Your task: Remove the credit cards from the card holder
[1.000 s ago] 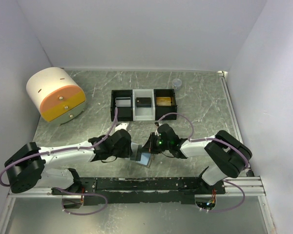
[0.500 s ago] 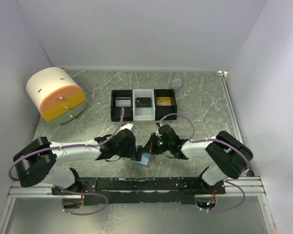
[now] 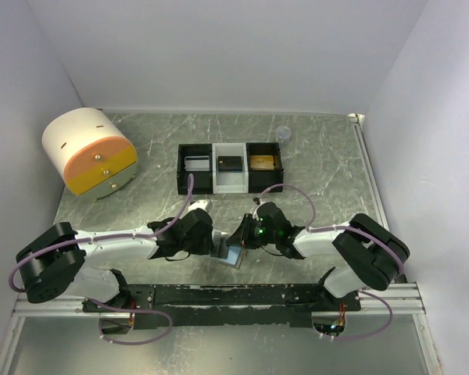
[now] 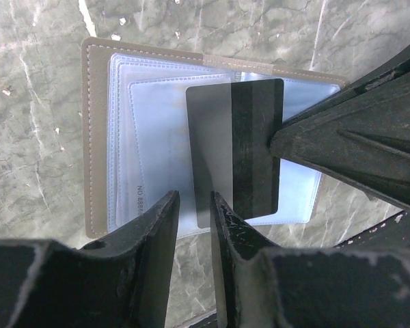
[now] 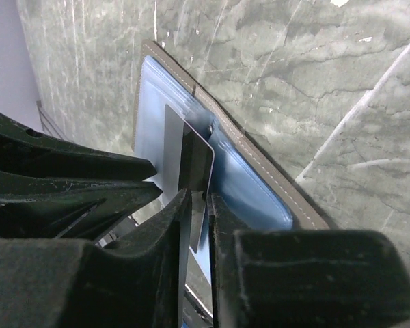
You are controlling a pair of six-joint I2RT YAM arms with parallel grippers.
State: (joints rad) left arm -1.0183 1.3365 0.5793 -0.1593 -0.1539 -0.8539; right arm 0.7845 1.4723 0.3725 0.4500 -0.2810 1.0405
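Observation:
The card holder point(image 3: 233, 255) lies open on the table near the front, brownish outside point(image 4: 96, 137) with pale blue lining point(image 5: 253, 184). A grey card with a dark stripe point(image 4: 236, 150) sticks out of its pockets, one edge raised point(image 5: 195, 157). My right gripper point(image 5: 208, 199) is slightly open at that card's edge; it also shows in the top view point(image 3: 240, 238) and in the left wrist view point(image 4: 342, 137). My left gripper point(image 4: 195, 201) sits at the holder's near edge, jaws a narrow gap apart with nothing clamped; in the top view point(image 3: 216, 248) it is left of the holder.
A black-and-white three-compartment tray point(image 3: 179, 168) stands behind the grippers with items in it. A round white-and-orange drawer unit point(image 3: 90, 152) is at the far left. A small clear cup point(image 3: 282, 133) sits at the back. The black base rail point(image 3: 242, 295) runs along the front.
My left arm has shifted a little, its gripper staying at the holder. My right gripper has edged slightly to the right. The holder has not moved.

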